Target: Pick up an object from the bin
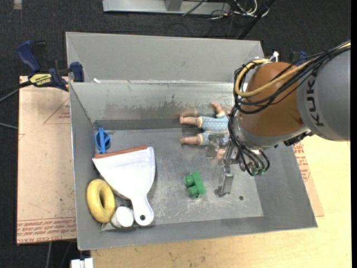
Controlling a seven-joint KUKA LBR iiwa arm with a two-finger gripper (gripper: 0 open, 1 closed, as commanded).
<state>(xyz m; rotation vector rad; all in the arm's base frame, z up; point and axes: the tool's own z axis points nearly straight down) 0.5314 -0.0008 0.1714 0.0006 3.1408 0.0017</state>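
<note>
The grey metal bin (167, 96) is entered from the view's right by the arm (329, 99), whose orange cover (273, 108) is hung over the bin's right part. All places below are given from the green block (194, 185), which is set on the bare floor near the bin's middle.

Well to its left a white scoop (131, 169) with an orange edge is laid. Behind the block, near the back wall, a small doll (203, 128) in pale blue is stretched out, its upper body hidden under the cover. Far left, at the front corner, a yellow ring (100, 200) is seen. Just right of the block and apart from it, the gripper (223, 186) is lowered to the floor. Whether it is open or closed cannot be told. Far left and further back a blue clip (102, 140) is placed, and a small white knob (123, 219) is tucked beside the ring.
</note>
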